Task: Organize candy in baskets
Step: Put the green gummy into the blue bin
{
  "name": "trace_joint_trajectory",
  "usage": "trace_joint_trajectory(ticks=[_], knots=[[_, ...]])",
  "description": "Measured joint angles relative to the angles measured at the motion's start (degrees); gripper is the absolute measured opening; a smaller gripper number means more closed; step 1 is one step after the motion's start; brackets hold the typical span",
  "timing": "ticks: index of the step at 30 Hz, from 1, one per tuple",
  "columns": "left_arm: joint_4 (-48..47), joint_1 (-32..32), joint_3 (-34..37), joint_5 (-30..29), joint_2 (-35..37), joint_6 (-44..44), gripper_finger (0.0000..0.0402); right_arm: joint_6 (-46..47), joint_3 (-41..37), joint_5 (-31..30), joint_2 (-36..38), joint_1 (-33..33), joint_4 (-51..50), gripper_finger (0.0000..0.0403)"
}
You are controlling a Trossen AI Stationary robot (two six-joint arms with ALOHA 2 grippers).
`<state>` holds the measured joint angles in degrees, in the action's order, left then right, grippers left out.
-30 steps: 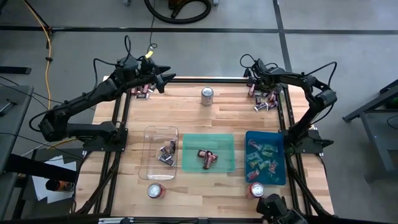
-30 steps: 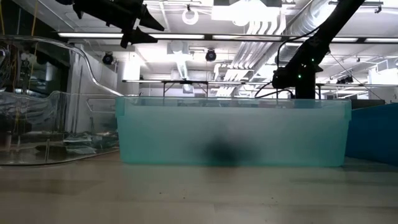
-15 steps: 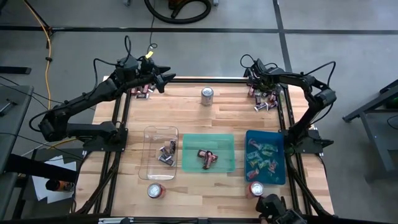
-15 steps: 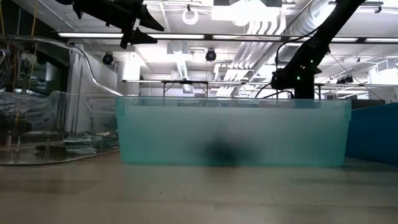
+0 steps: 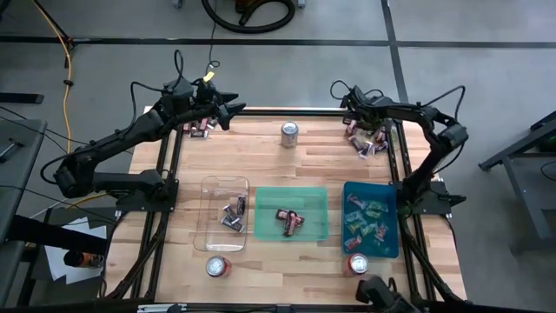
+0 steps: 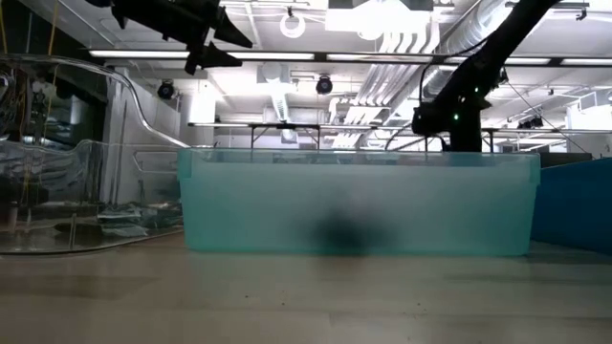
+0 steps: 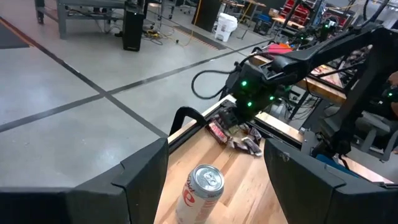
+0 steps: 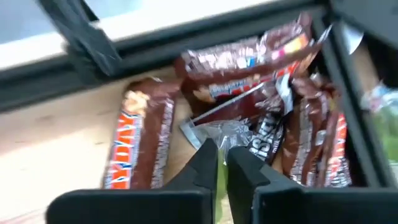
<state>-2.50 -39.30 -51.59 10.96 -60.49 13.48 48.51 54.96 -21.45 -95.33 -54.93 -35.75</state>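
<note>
Right gripper pinched over the candy pile at the table's far right corner; left gripper waits spread at the far left corner.

High view: the right gripper (image 5: 354, 119) is over the loose candy pile (image 5: 369, 139) by the far right corner, and the left gripper (image 5: 228, 111) hangs at the far left corner near more candy (image 5: 201, 129); the clear basket (image 5: 222, 186), green basket (image 5: 311, 204) and blue basket (image 5: 378, 196), each with sweets inside, line the near half. Low view: the green basket's wall (image 6: 354, 201) fills the middle. Left wrist view: its fingers (image 7: 143, 177) stand wide apart above a can (image 7: 202, 188). Right wrist view: its fingers (image 8: 205, 163) are nearly together on a light green wrapper (image 8: 221, 177) among brown bars (image 8: 142, 137).
</note>
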Motion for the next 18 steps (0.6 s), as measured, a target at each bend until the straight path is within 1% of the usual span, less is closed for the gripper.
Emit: trace_joint_trajectory(ticks=[7,11,14,18], knots=[[0.13,-0.06,-0.04,0.06,0.40,-0.09,0.0252,-3.71,0.00,-3.62,10.21,0.43,0.17,0.0006],[0.15,-0.06,-0.04,0.15,0.42,-0.09,0.0252,-9.16,0.02,-4.10,17.00,1.55,1.57,0.0002],[0.15,-0.06,-0.04,0.48,0.42,-0.09,0.0252,-15.18,0.04,-1.59,21.51,3.12,3.81,0.0003],[0.15,-0.06,-0.04,0.50,0.42,-0.14,0.0252,-19.67,0.04,6.49,26.36,6.38,4.74,0.0001]])
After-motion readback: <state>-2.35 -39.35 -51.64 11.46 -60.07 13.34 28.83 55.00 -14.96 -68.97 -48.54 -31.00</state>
